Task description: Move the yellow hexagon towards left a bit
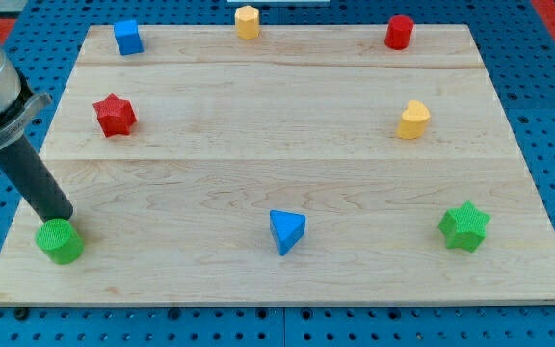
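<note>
down at the view's bottom left, my tip [63, 218] ends a straight dark rod with no jaws to open; it holds nothing and sits right at the top edge of the green cylinder [60, 241], seemingly touching it, though contact cannot be told for sure. the rod slants up toward the view's left into a grey metal collar.

the yellow hexagon [248, 21] stands at the view's top edge, a little left of centre, well apart from my tip. it is a short faceted prism, matt and smooth-looking.

the board [258, 145] is pale wood with fine grain, joined from planks with seams running across. it lies on a blue perforated surface [547, 145].

other blocks share the same matt finish: a blue cube [128, 38] at the top left, a red cylinder-like block [399, 32] at the top right, a red star [115, 115] on the left, a yellow heart-like block [413, 120] on the right, a blue triangle [287, 230] near the bottom centre, and a green star [464, 226] at the bottom right.

no writing or labels can be read anywhere.
</note>
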You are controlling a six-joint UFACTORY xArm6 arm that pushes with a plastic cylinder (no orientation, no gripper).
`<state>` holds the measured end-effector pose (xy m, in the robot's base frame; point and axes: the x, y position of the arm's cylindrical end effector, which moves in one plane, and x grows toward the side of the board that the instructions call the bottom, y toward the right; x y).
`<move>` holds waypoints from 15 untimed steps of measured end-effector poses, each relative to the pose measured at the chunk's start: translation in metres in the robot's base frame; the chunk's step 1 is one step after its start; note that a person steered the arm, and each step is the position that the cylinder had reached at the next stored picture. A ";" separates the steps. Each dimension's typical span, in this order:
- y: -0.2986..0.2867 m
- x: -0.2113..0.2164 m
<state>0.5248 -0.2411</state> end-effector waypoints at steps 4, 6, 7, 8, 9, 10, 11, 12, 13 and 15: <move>0.012 -0.025; 0.041 -0.066; 0.048 -0.069; 0.083 -0.071; 0.179 -0.086; 0.246 -0.156; 0.291 -0.256; 0.291 -0.332; 0.288 -0.333; 0.248 -0.331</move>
<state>0.1934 0.0070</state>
